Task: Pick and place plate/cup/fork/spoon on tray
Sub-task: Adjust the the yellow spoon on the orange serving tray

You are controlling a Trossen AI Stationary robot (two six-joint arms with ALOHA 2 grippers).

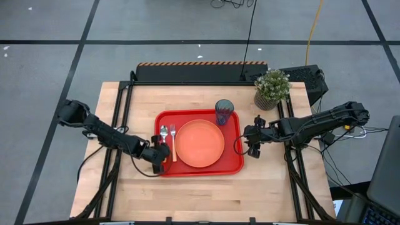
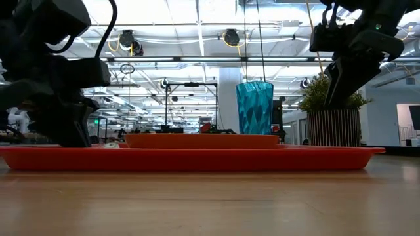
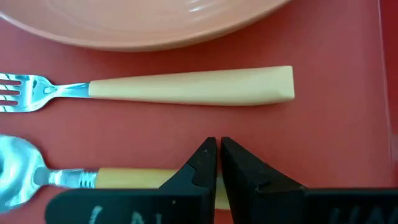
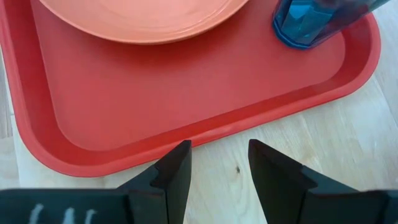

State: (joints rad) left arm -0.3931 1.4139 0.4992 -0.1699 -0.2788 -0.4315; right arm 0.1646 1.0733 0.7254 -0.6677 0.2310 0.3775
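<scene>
The left end effector, fingers nearly closed and empty, hovers over the spoon, fork just beyond; the right end effector gapes empty beside the tray.

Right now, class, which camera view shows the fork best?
The left wrist view: the fork lies close up, tines and whole handle clear, between plate and spoon. The high view shows it small on the tray. The low and right wrist views do not show it.

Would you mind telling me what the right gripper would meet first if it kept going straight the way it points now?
Most likely the near rim of the tray: the open right gripper hangs over bare table just short of it. If it passes above the rim, the plate comes next.
</scene>
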